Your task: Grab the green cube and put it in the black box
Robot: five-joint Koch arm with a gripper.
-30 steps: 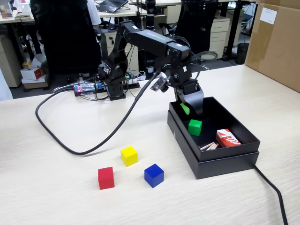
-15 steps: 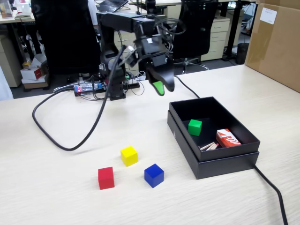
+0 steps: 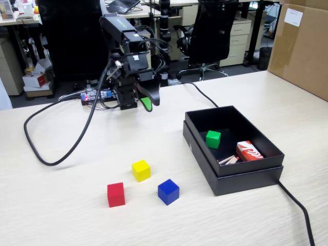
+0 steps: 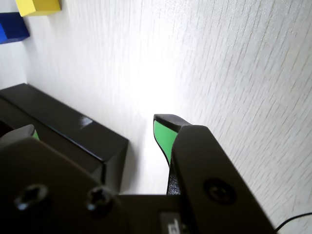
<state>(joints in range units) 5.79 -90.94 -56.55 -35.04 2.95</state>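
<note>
Wrist view's edge cuts yellow cube (image 4: 38, 6) and blue cube (image 4: 12, 28)

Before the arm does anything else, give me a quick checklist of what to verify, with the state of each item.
1. Green cube inside the black box: ok.
2. Cube resting free, nothing touching it: ok.
3. Gripper empty and open: ok in the wrist view, nothing between the jaws.
4. Gripper clear of the box, raised near the arm's base: ok.
5. Yellow cube, red cube and blue cube on the table outside the box: ok.
6. Cable clear of the cubes: ok.
</note>
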